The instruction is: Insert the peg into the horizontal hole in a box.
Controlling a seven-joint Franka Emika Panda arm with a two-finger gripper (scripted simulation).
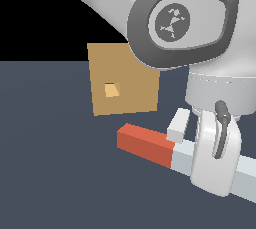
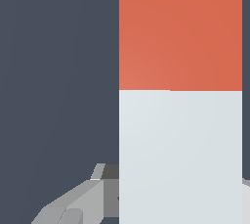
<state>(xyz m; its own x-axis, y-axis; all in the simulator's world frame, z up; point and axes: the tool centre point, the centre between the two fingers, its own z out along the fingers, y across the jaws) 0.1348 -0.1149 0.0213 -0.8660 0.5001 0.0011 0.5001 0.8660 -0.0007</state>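
The peg [image 1: 145, 145] lies low over the dark floor, its red-orange end toward the box and its pale rest running off the exterior view's right. My gripper [image 1: 194, 159] straddles the pale part just behind the red end, with one finger [image 1: 177, 125] on the far side and one on the near side. In the wrist view the peg [image 2: 180, 71] fills the span between the fingers [image 2: 88, 198], which touch its sides. The tan-brown box [image 1: 132, 73] stands behind, to the exterior view's left. Its lighter hole [image 1: 111, 90] faces the camera and is apart from the peg's tip.
The dark blue-grey floor [image 1: 55, 173] spreads around the peg and box. The arm's large white and grey link [image 1: 180, 20] hangs over the scene and hides the box's upper right corner.
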